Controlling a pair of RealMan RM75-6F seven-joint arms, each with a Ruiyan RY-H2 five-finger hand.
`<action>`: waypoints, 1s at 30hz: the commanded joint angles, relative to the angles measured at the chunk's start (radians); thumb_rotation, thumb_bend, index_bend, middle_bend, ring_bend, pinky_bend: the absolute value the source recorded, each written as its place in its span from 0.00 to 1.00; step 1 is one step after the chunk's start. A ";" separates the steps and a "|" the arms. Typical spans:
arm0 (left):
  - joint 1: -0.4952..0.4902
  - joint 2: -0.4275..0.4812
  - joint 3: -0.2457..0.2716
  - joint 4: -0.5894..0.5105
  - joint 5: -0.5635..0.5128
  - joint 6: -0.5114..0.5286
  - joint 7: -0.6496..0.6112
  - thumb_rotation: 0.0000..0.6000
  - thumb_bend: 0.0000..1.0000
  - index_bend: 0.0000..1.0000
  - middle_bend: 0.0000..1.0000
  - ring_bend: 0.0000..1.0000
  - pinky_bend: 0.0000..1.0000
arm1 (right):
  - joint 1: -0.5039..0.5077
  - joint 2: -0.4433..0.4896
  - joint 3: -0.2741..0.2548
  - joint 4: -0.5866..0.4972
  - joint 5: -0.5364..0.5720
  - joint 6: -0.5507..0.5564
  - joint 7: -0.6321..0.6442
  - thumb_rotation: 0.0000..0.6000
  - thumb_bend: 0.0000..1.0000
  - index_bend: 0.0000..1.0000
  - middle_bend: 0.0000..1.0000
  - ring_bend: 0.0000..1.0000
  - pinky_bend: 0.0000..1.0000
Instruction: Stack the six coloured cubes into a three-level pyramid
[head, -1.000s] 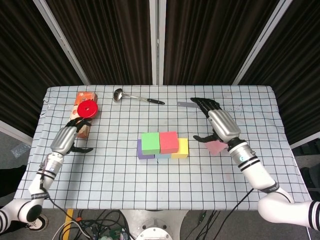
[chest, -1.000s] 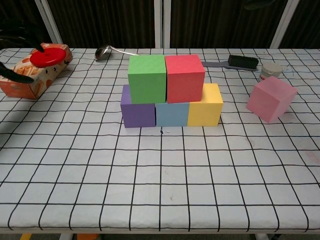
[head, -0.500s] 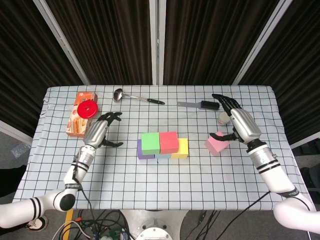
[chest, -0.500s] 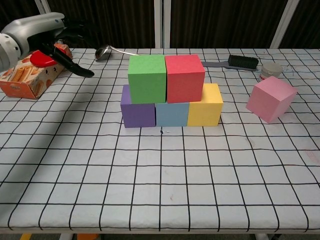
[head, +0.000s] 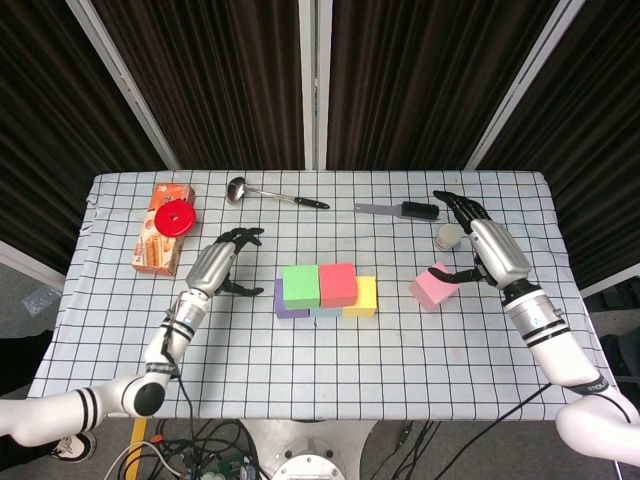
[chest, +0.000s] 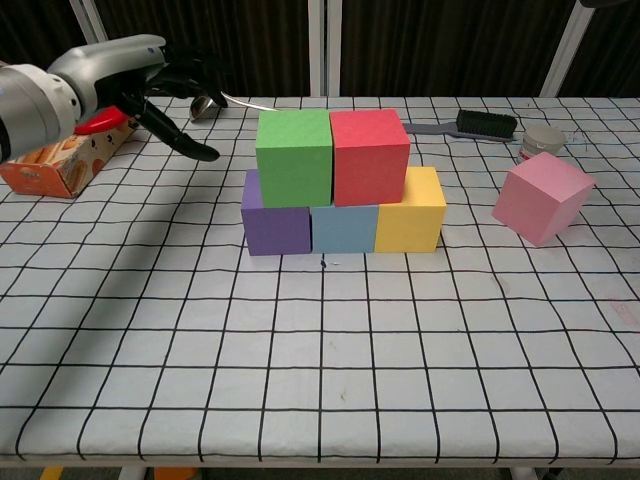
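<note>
A purple cube (chest: 273, 226), a light blue cube (chest: 344, 229) and a yellow cube (chest: 411, 211) form a row mid-table. A green cube (chest: 294, 144) and a red cube (chest: 369, 142) sit on top of them. The pink cube (chest: 542, 196) stands tilted on the cloth to the right, apart from the stack. My left hand (head: 213, 264) hovers with fingers spread, just left of the stack, holding nothing. My right hand (head: 490, 248) is spread high above the table, well clear of the pink cube (head: 433, 287), without gripping it.
An orange box with a red disc (head: 172, 218) lies at the far left. A ladle (head: 260, 192) lies at the back, a black brush (head: 400, 210) at the back right, and a small white cup (head: 450, 235) behind the pink cube. The table edges lie all round.
My left hand has swung right from beside the orange box towards the stack. My right hand has drawn back to the right, uncovering the pink cube, which has not moved.
</note>
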 joint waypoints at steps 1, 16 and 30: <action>-0.010 -0.007 -0.003 0.009 0.003 -0.006 -0.004 1.00 0.00 0.13 0.25 0.08 0.11 | -0.004 0.003 0.001 0.000 -0.002 -0.002 0.004 1.00 0.10 0.00 0.04 0.00 0.00; -0.038 -0.032 -0.001 0.043 0.007 -0.015 -0.023 1.00 0.00 0.13 0.25 0.08 0.11 | -0.022 -0.002 0.004 0.027 -0.022 -0.022 0.042 1.00 0.10 0.00 0.04 0.00 0.00; -0.064 -0.041 -0.003 0.047 -0.008 -0.026 -0.015 1.00 0.00 0.13 0.25 0.08 0.11 | -0.030 -0.008 0.009 0.043 -0.029 -0.032 0.059 1.00 0.10 0.00 0.04 0.00 0.00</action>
